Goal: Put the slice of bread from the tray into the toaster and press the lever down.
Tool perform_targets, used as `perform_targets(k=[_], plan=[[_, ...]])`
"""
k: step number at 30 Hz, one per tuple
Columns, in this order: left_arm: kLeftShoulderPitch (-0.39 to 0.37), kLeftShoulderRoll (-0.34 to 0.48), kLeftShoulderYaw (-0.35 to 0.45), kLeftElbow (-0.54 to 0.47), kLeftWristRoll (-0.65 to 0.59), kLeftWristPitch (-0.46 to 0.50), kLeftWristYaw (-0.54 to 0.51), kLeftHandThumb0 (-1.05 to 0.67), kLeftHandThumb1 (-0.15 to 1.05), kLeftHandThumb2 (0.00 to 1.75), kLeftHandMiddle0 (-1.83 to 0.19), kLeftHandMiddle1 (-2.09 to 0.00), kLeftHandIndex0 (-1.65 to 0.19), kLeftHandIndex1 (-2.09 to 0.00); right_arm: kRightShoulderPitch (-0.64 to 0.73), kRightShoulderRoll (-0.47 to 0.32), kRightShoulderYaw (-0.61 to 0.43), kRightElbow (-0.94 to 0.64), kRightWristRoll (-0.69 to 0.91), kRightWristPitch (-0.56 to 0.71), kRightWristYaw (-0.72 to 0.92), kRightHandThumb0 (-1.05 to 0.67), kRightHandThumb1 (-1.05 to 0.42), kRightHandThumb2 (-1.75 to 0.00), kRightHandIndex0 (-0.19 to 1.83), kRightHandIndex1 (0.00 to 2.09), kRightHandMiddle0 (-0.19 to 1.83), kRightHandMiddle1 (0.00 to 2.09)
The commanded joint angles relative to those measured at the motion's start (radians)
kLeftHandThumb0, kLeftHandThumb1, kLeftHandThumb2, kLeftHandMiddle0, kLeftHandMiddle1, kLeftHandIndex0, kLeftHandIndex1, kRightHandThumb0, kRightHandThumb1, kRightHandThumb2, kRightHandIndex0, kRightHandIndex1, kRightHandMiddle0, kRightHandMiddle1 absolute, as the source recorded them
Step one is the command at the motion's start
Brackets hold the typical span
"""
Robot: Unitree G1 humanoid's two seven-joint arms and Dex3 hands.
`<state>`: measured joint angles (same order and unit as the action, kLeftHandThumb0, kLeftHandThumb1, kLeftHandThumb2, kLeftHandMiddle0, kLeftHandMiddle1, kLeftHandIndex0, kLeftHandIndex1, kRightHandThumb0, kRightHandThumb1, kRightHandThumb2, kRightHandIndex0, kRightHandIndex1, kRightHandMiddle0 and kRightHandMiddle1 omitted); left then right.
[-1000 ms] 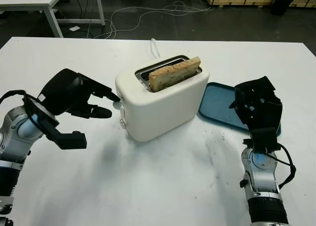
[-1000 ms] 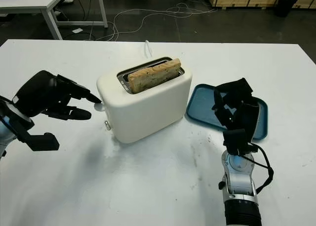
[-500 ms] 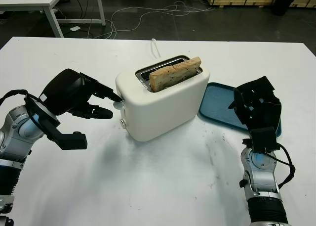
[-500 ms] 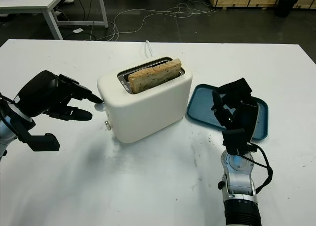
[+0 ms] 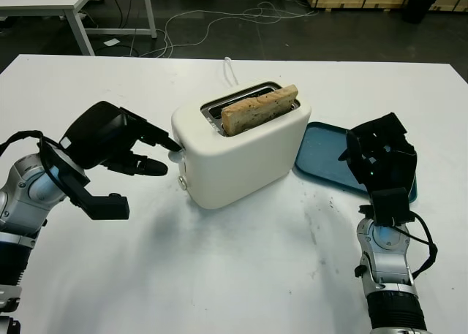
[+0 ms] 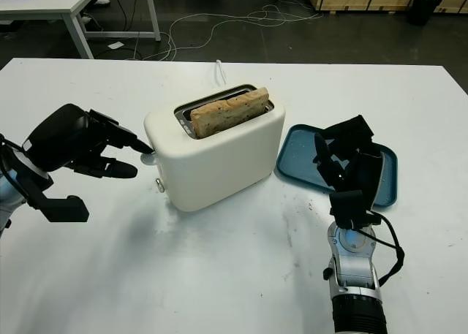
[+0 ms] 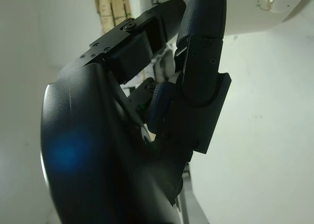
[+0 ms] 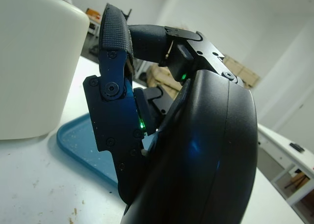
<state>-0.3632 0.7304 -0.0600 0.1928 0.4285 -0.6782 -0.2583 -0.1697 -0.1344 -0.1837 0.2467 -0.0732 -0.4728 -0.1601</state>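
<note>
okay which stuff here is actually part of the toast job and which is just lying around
Part of the job:
- bread, standing in the toaster
- lever, left robot hand at it
- tray

Lying about:
- right robot hand, nearly closed, above the tray
- white cord behind the toaster
- cables on the floor beyond the table

Left hand [image 5: 117, 140] sits mid-left of the frame, empty, fingers reaching rightward. Right hand [image 5: 380, 158] is raised upright at right, holding nothing.
</note>
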Motion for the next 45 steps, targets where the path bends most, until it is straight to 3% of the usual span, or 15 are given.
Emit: perform_targets(k=[1,4,8,10,12,15,17,22,24,28,31,34,36,41,45], plan=[[0.004,-0.001,-0.050,0.019,-0.006,-0.009,-0.049,-0.81,0.92,0.14,-1.03,-1.62,-1.08,-0.08,-0.005,-0.001,-0.009,-0.002,0.025,0.008,0.008,-0.62,-0.92,-0.31,0.88,1.75,0.65,1.53],[0.030,-0.030,-0.110,0.075,0.006,-0.022,-0.073,-0.77,0.90,0.05,-1.10,-1.46,-1.11,-0.05,-0.007,-0.009,-0.011,0.009,0.031,-0.004,0.015,-0.62,-0.92,-0.30,0.88,1.75,0.65,1.58],[0.058,-0.079,-0.193,0.179,0.062,-0.022,-0.043,-0.79,0.88,0.01,-1.13,-1.44,-1.16,-0.04,-0.008,-0.011,-0.014,0.009,0.033,-0.001,0.017,-0.62,-0.92,-0.30,0.89,1.75,0.79,1.15],[0.061,-0.099,-0.231,0.245,0.107,-0.040,0.010,-0.77,0.88,0.01,-1.15,-1.45,-1.17,-0.03,-0.008,-0.011,-0.015,0.006,0.029,0.004,0.015,-0.62,-0.92,-0.30,0.90,1.75,0.83,1.10],[0.061,-0.110,-0.262,0.298,0.132,-0.041,0.042,-0.77,0.89,0.01,-1.14,-1.44,-1.18,-0.02,-0.008,-0.013,-0.016,0.006,0.025,0.002,0.014,-0.61,-0.92,-0.30,0.91,1.75,0.89,0.87],[0.074,-0.121,-0.302,0.356,0.168,-0.013,0.089,-0.74,0.88,0.00,-1.17,-1.32,-1.17,-0.01,-0.009,-0.019,-0.016,0.009,0.017,-0.002,0.012,-0.61,-0.92,-0.31,0.92,1.75,0.88,0.94],[0.081,-0.123,-0.325,0.382,0.190,-0.004,0.123,-0.73,0.87,0.00,-1.19,-1.26,-1.18,0.00,-0.011,-0.023,-0.017,0.012,0.015,-0.003,0.011,-0.60,-0.92,-0.31,0.92,1.75,0.80,1.16],[0.084,-0.117,-0.355,0.406,0.192,0.014,0.158,-0.72,0.87,0.00,-1.18,-1.32,-1.17,0.00,-0.014,-0.030,-0.014,0.012,0.008,-0.001,0.009,-0.56,-0.92,-0.32,0.92,1.75,0.99,0.30],[0.080,-0.119,-0.361,0.417,0.188,0.012,0.170,-0.72,0.87,0.00,-1.18,-1.30,-1.18,0.00,-0.015,-0.028,-0.014,0.011,0.017,-0.004,0.014,-0.54,-0.92,-0.32,0.91,1.75,1.12,0.22],[0.077,-0.136,-0.379,0.438,0.179,0.027,0.182,-0.72,0.85,0.00,-1.19,-1.30,-1.18,0.00,-0.012,-0.024,-0.012,0.011,0.037,-0.006,0.031,-0.54,-0.92,-0.31,0.91,1.75,1.09,0.38],[0.081,-0.150,-0.389,0.446,0.160,0.042,0.161,-0.72,0.84,0.00,-1.20,-1.23,-1.18,0.00,-0.011,-0.025,-0.012,0.015,0.041,-0.003,0.040,-0.54,-0.92,-0.32,0.90,1.75,0.83,1.14],[0.080,-0.147,-0.394,0.441,0.166,0.038,0.160,-0.72,0.85,0.00,-1.24,-1.09,-1.19,0.00,-0.009,-0.028,-0.010,0.015,0.036,0.001,0.046,-0.53,-0.92,-0.33,0.88,1.75,0.65,1.61],[0.082,-0.143,-0.383,0.421,0.163,0.039,0.174,-0.72,0.85,0.00,-1.26,-1.06,-1.19,0.00,-0.008,-0.028,-0.007,0.011,0.029,0.002,0.047,-0.52,-0.92,-0.34,0.88,1.75,0.61,1.71],[0.100,-0.144,-0.314,0.330,0.088,0.019,0.223,-0.74,0.86,0.01,-1.21,-1.24,-1.23,-0.01,-0.001,-0.020,0.002,-0.010,0.027,0.020,0.049,-0.51,-0.92,-0.34,0.86,1.75,0.56,1.74],[0.126,-0.173,-0.223,0.211,-0.034,0.032,0.270,-0.78,0.88,0.01,-1.25,-1.12,-1.31,-0.02,0.003,-0.021,0.011,-0.022,0.029,0.027,0.064,-0.51,-0.92,-0.35,0.88,1.75,0.61,1.66]])
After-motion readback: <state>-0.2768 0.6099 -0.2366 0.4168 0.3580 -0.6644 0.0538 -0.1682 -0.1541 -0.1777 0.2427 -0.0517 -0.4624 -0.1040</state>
